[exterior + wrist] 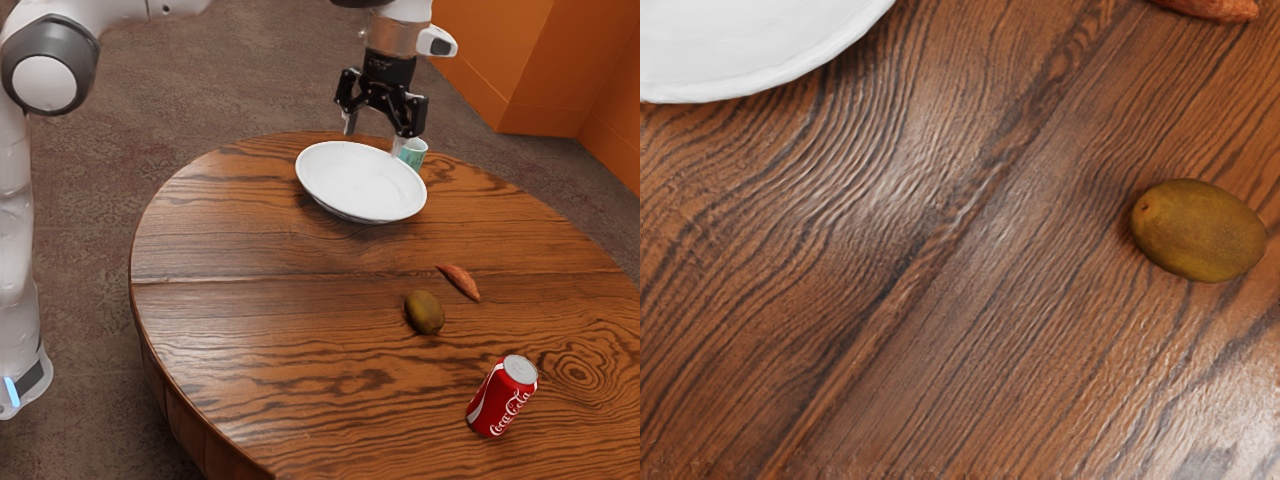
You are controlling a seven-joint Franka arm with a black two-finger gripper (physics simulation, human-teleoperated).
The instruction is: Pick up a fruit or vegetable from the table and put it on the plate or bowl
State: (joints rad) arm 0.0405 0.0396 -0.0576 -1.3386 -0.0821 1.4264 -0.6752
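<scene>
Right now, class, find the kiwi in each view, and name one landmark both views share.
Exterior view: the kiwi lies on the table, beside the sweet potato, between plate and cola can.
Wrist view: the kiwi lies on bare wood, apart from the sweet potato's end.
Shared landmark: the white plate's rim.

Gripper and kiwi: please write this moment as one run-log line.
gripper: open, empty, raised near plate | kiwi: on table, untouched | plate: empty
</scene>
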